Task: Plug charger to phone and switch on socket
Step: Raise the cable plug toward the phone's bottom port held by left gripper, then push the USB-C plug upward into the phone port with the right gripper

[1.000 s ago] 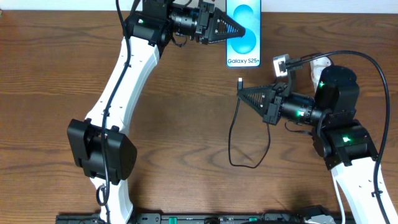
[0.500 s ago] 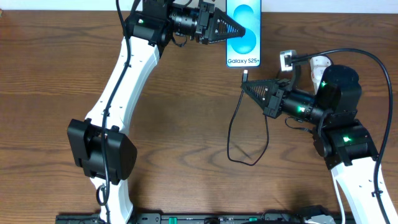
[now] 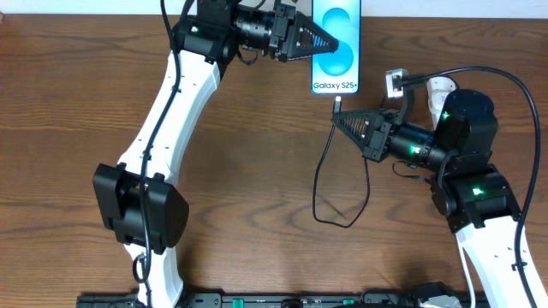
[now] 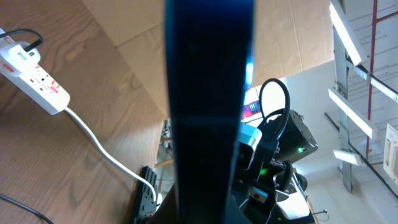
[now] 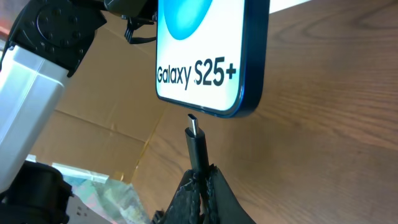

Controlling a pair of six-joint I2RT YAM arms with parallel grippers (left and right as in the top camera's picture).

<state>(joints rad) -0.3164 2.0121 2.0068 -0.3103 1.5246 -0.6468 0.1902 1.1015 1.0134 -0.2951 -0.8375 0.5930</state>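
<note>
The charger (image 5: 195, 140) is held with its plug tip just below the bottom edge of the phone (image 5: 211, 56). It is lined up with that edge but apart from it: a small gap is seen in the right wrist view, so nothing is plugged in yet. The plug is pinched in the right claw (image 3: 336, 121), which is closed narrowly on it, and the black cable is looped down over the counter (image 3: 257, 171). The phone is clamped by the left claw (image 3: 332, 43) at the counter's far edge. The socket (image 4: 34, 73) lies near the right arm; its switch position cannot be read. Insertion and switching are judged to remain.
</note>
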